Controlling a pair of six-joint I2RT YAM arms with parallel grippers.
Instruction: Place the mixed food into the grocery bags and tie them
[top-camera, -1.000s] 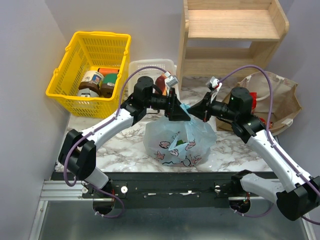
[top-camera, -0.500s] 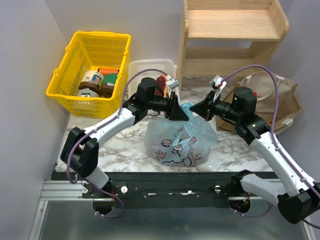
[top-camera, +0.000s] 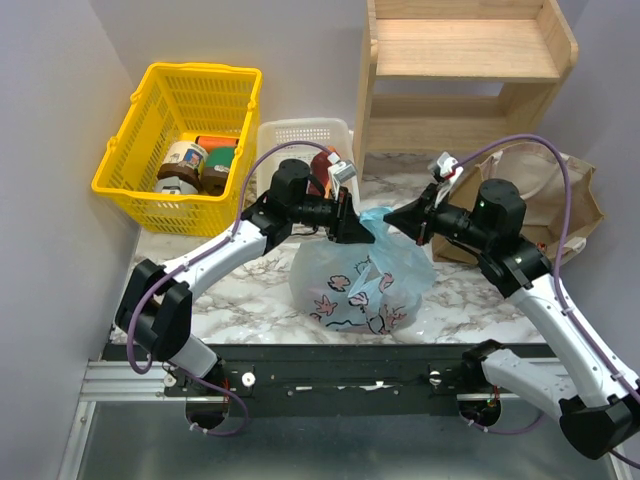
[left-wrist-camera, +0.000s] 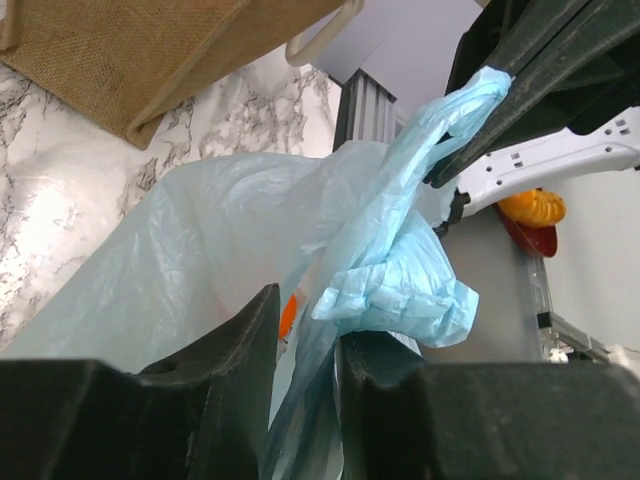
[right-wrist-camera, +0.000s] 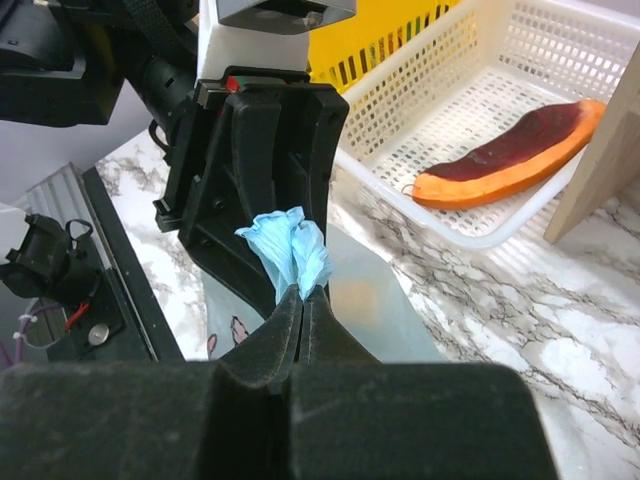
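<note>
jaws of the right gripper (right-wrist-camera: 302, 296) are pressed together, pinching a twisted end of the light-blue bag (top-camera: 345, 285) at the centre of its wrist view. left gripper (left-wrist-camera: 308, 325) stands narrow, another strand of that bag squeezed between its jaws. bag sits mid-frame on the marble table (top-camera: 450, 300), tan bag (top-camera: 575, 205) at right, yellow basket (top-camera: 140, 195) upper left.
</note>
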